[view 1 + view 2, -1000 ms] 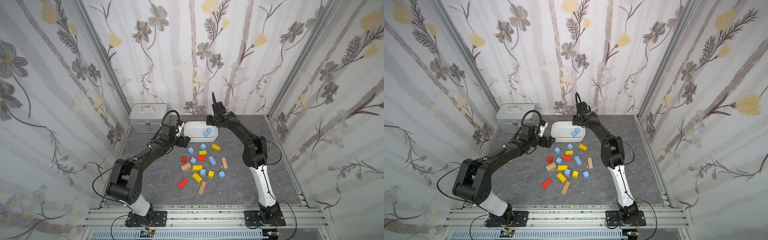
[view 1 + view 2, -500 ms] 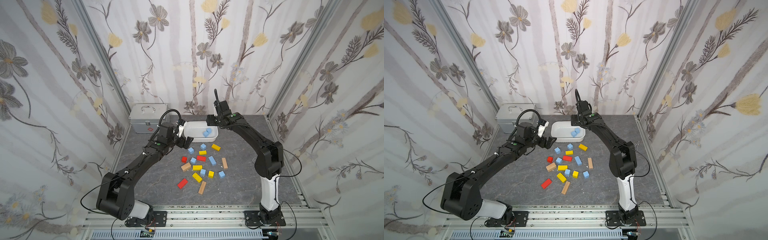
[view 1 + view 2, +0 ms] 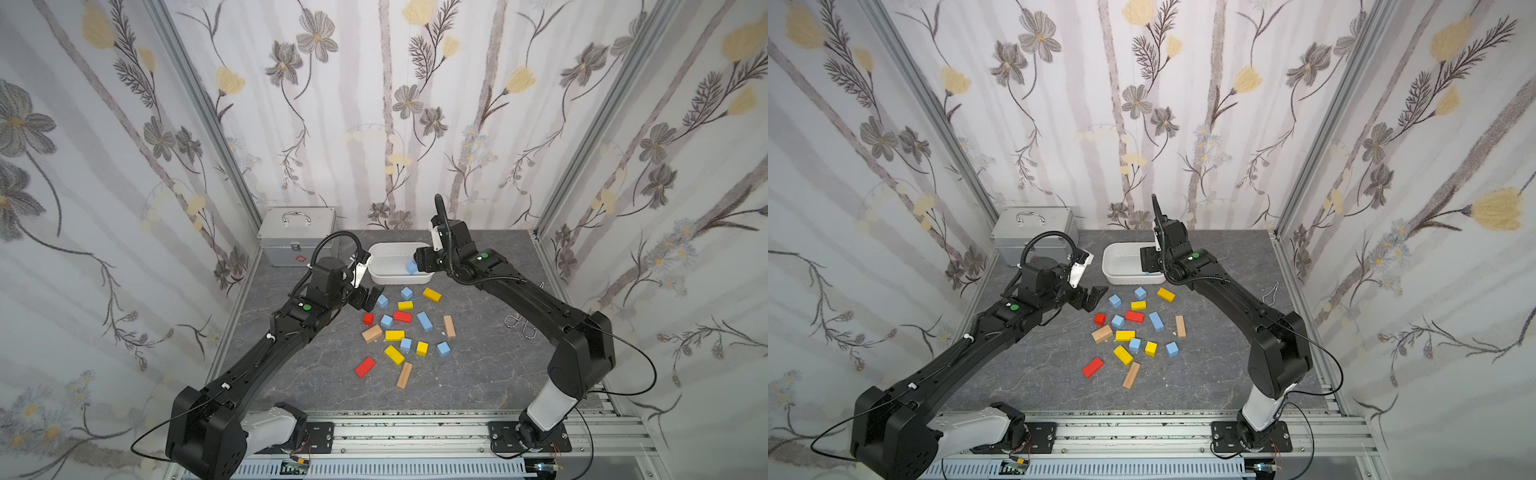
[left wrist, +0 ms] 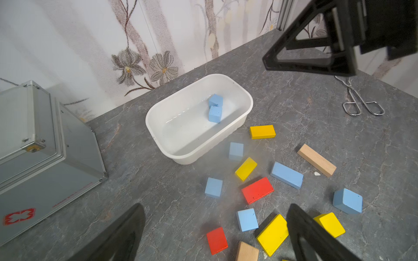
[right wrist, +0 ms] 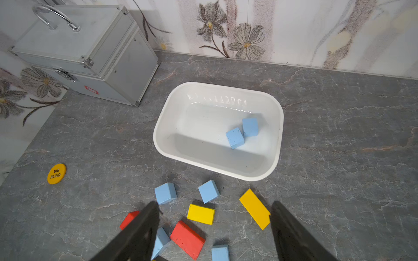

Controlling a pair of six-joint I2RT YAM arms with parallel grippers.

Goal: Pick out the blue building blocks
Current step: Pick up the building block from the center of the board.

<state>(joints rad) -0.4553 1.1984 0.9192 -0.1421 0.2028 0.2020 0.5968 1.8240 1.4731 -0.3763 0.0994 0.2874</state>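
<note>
Tray holds two blue blocks (six outside).

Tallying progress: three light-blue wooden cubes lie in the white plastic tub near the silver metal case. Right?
Not quite: two light-blue wooden cubes, not three, lie in the white plastic tub near the silver metal case. The right wrist view shows both, close together.

The left gripper still hovers by the front left corner of the white tray. The right arm has swung its elbow outward, bringing the right gripper higher over the tray.
</note>
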